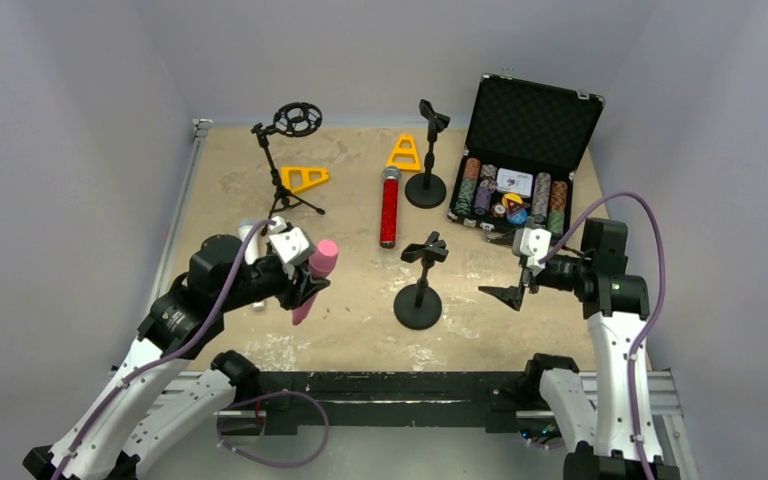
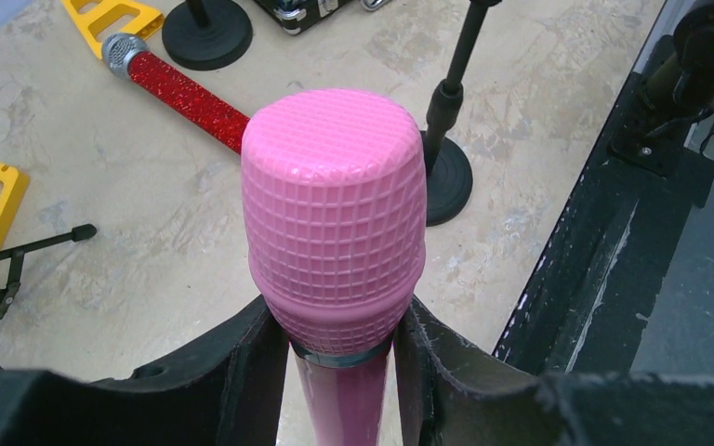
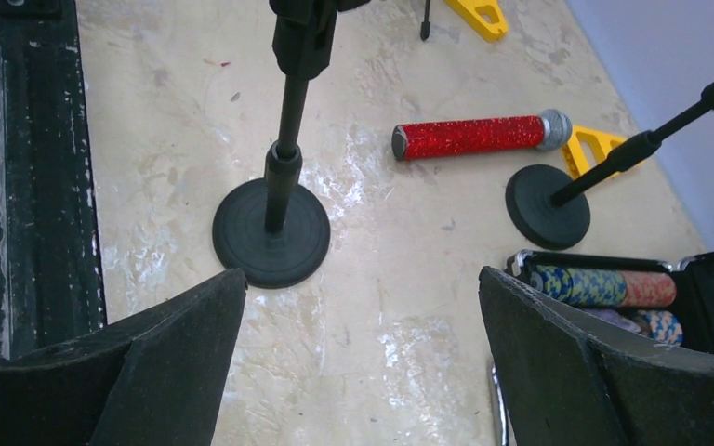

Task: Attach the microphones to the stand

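Gripping the pink microphone (image 1: 317, 268) just below its head, the left gripper (image 1: 303, 288) holds it tilted, head up, left of centre in the top view, its jaws closed narrow on the handle. The right gripper (image 1: 509, 293) hangs at the lower right, jaws spread wide with nothing between them. A round-based stand (image 1: 419, 288) stands between the two grippers. The red microphone (image 1: 389, 208) lies flat at the centre, near a second round-based stand (image 1: 427, 165). A tripod stand (image 1: 282, 170) is at the upper left and an open case of chips (image 1: 530, 140) at the upper right.
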